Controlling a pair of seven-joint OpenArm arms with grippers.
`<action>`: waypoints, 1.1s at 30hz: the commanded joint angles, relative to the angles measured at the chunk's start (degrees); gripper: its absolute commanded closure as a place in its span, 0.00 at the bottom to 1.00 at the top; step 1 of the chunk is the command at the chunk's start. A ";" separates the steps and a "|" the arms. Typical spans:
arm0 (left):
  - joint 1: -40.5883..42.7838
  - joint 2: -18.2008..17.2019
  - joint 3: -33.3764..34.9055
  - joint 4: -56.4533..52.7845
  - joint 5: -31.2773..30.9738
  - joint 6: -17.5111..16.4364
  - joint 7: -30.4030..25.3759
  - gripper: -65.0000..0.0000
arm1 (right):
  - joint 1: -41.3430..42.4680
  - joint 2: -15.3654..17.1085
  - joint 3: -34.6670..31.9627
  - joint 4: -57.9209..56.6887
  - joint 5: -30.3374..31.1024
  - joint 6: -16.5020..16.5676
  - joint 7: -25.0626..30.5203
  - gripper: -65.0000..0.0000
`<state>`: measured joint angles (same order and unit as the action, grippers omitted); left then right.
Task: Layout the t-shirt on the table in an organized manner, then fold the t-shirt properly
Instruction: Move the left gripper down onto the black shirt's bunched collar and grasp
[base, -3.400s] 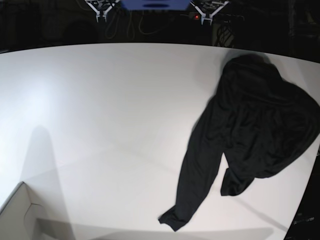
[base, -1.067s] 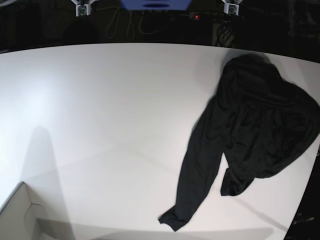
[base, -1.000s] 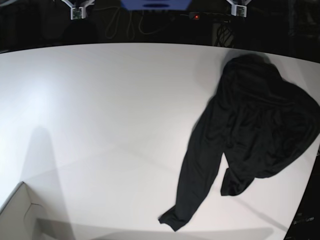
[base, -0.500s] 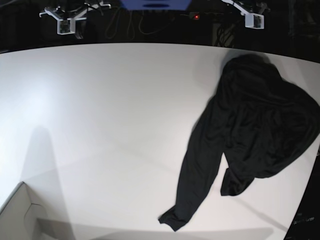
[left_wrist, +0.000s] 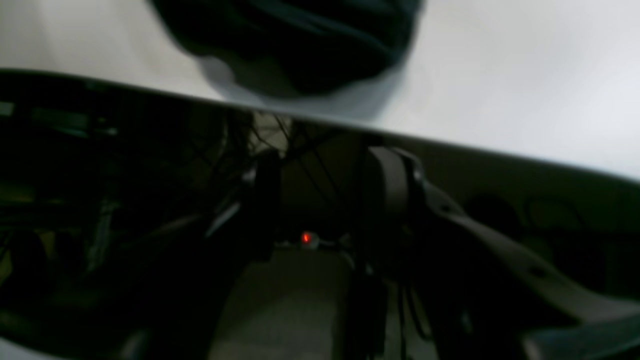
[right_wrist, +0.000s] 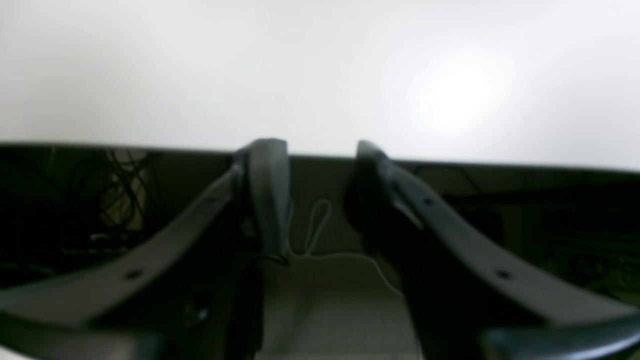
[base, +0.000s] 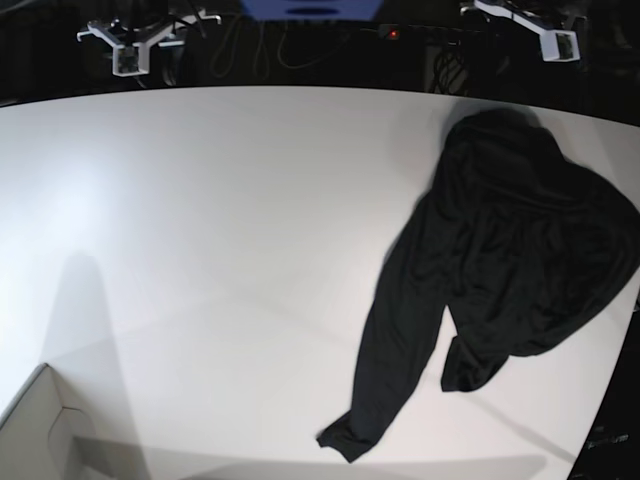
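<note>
The t-shirt (base: 500, 290) lies crumpled at the table's (base: 220, 220) edge. Both the left gripper (left_wrist: 325, 200) and right gripper (right_wrist: 315, 195) hold their fingers apart, empty. Best to pinch the shoulders and drag it to the centre.

t-shirt (base: 510, 270): right side cut by the base view's edge; only a blurred dark patch in the left wrist view
white box (base: 40, 435): only a corner shows
</note>
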<state>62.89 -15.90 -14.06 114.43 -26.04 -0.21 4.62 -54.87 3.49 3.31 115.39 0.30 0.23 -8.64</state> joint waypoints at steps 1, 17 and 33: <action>-0.08 0.30 -1.45 1.04 -0.11 -0.01 -1.33 0.58 | -0.82 0.16 0.07 1.05 0.01 0.17 1.30 0.59; -19.68 8.65 -15.17 -3.18 -0.02 -0.01 13.00 0.58 | 0.50 0.25 -0.01 0.69 0.01 0.17 0.69 0.56; -28.56 11.55 -14.90 -8.28 0.33 -0.01 19.60 0.58 | 1.64 0.51 0.16 0.61 0.01 0.17 0.60 0.56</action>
<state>34.28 -3.84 -28.73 105.25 -25.56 -0.16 25.80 -52.40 3.79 3.33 115.18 0.30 0.23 -9.17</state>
